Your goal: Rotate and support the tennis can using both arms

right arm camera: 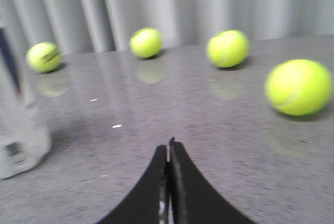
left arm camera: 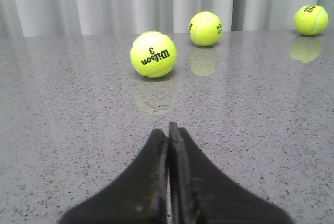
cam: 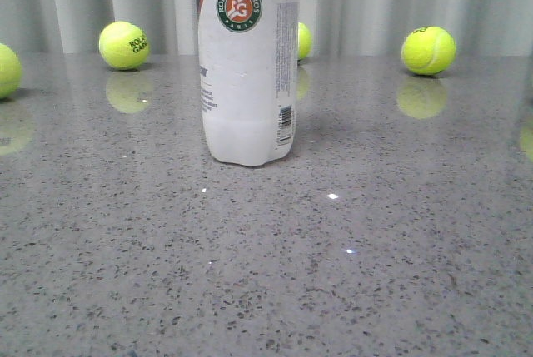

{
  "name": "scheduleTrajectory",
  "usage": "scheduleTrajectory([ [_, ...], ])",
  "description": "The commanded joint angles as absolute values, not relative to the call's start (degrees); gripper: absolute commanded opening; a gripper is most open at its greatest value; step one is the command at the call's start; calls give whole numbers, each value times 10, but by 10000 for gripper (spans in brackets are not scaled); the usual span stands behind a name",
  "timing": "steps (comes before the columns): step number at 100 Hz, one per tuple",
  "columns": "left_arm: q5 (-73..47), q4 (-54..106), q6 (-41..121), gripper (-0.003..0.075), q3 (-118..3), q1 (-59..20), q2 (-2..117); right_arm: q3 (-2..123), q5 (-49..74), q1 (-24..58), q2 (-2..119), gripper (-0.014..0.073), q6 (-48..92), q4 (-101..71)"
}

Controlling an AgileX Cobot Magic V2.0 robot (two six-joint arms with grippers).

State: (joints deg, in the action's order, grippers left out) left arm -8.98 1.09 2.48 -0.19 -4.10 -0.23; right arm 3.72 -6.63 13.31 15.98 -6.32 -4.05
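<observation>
Trouble looms: tall white plastic tennis can (cam: 246, 66) stands upright on grey speckled tabletop (cam: 266, 274); left hand (left arm camera: 168, 132) and right hand (right arm camera: 169, 148), both closed and empty, could topple it if nudged carelessly.

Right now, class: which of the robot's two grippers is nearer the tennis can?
Right. The right gripper, shut, has the tennis can at the edge of its wrist view. The left gripper, also shut, sees only tennis balls, no can.
</observation>
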Motion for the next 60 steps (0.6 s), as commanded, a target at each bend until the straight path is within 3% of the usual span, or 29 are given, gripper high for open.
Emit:
scheduleTrajectory([
  [1, -48, 14, 20, -21, 26, -40, -25, 22, -131, 92, 128, -57, -62, -21],
  [28, -48, 14, 20, -21, 26, -40, -25, -5, -73, -13, 27, -57, -62, 65],
  [60, -48, 14, 20, -21, 26, -40, -25, -5, -33, -19, -19, -57, -61, 0],
])
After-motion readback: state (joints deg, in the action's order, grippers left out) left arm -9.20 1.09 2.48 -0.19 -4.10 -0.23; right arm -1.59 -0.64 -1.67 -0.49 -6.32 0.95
